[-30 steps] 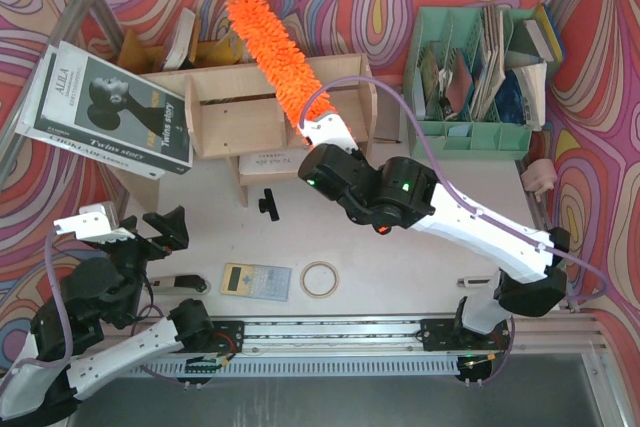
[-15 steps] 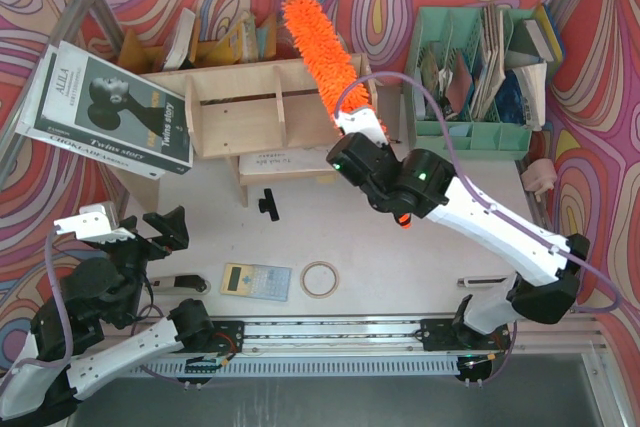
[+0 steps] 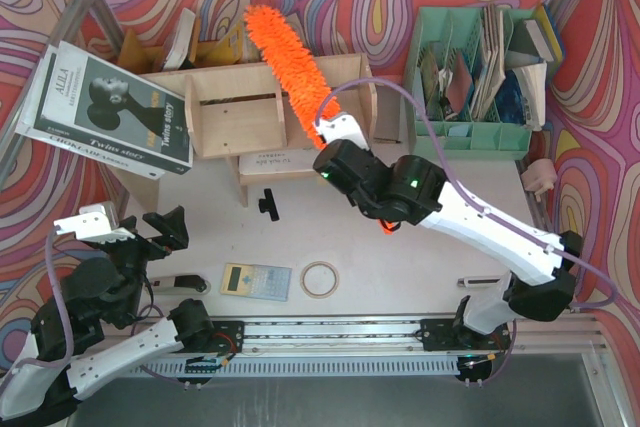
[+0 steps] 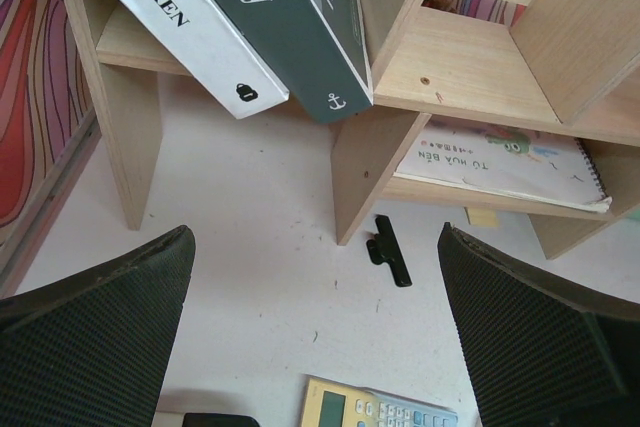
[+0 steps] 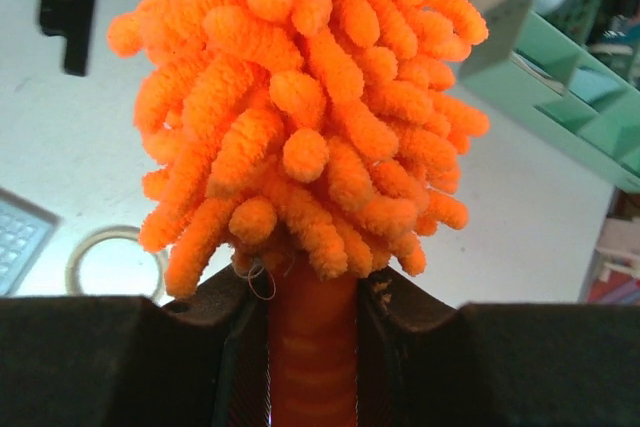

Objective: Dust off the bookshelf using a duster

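Duster (image 3: pixel 285 62) lay slantwise across the bookshelf (image 3: pixel 232 117)
Right jaws clamped its handle, head pointing away; left jaws gaped, farther off.

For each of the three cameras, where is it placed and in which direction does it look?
Top external: above and behind the arms, looking down at the table; left arm and right arm show, right pincer shut on the duster over the bookshelf.
Left wrist: on the left arm, facing the bookshelf's lower tier; open left pincer fills the bottom corners.
Right wrist: on the right arm, looking along the duster; its fingers clamp the handle.
Shared: black clip and calculator, in left wrist and top views.
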### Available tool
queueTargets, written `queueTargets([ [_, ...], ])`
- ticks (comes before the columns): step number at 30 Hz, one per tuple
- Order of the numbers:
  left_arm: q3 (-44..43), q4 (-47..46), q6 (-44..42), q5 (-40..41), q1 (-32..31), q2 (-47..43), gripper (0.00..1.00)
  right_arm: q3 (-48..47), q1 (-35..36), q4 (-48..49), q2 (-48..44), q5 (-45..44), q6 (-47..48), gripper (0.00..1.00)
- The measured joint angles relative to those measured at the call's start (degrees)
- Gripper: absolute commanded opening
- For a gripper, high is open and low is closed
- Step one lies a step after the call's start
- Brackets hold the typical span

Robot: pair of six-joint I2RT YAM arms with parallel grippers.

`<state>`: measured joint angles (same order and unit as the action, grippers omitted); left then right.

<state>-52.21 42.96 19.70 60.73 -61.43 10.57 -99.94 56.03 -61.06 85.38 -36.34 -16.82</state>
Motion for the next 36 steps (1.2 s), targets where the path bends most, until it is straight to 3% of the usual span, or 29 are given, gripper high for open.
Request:
queueTargets([
  [6,0.07,0.0,0.0,0.22,0.0,0.0,0.99,-1.31,2.21,0.87,1.62,-0.46,0.26,0.0],
  [23,0.2,0.0,-0.02,0.42,0.0,0.02,0.98,-1.62,-3.72,-6.91,-2.36,-6.67,-2.29,0.0],
  [31,0.2,0.0,0.0,0.55,0.0,0.02,0.98,0.11,-2.84,2.12,-6.84,5.05,1.6,0.0],
  [36,0.2,0.0,0.0,0.61,0.0,0.02,0.98,0.46,5.01,5.35,-8.85,7.02,1.16,0.0],
])
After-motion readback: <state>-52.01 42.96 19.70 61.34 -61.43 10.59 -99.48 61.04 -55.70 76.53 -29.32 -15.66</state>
